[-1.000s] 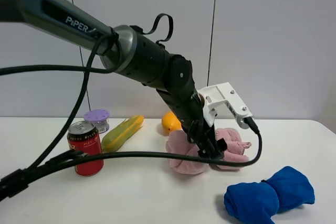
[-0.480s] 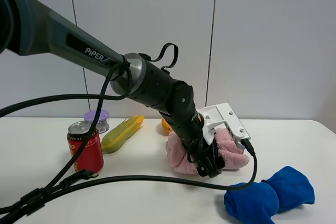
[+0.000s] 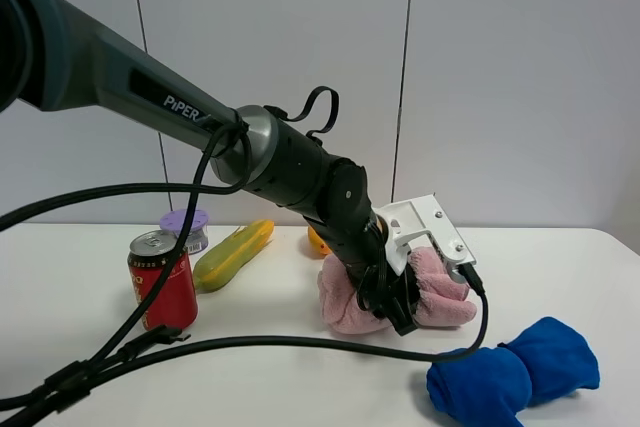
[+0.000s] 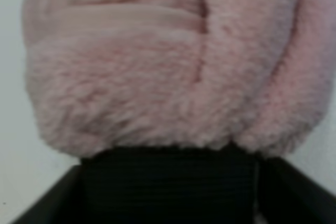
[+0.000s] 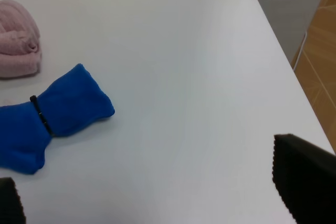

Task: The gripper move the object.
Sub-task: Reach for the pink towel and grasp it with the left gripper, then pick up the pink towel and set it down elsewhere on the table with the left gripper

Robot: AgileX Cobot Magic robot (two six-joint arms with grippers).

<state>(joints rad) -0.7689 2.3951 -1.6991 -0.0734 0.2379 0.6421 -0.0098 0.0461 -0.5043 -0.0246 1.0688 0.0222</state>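
The black two-fingered claw (image 3: 398, 312) pinches the fluffy pink rolled towel (image 3: 343, 302) by the black band (image 4: 168, 182) between its jaws. The towel looks soft and light (squishy too), so that thin middle is the best hold.

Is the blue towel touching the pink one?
No, in the right wrist view the blue towel lies apart from the pink towel, with bare white table between them.
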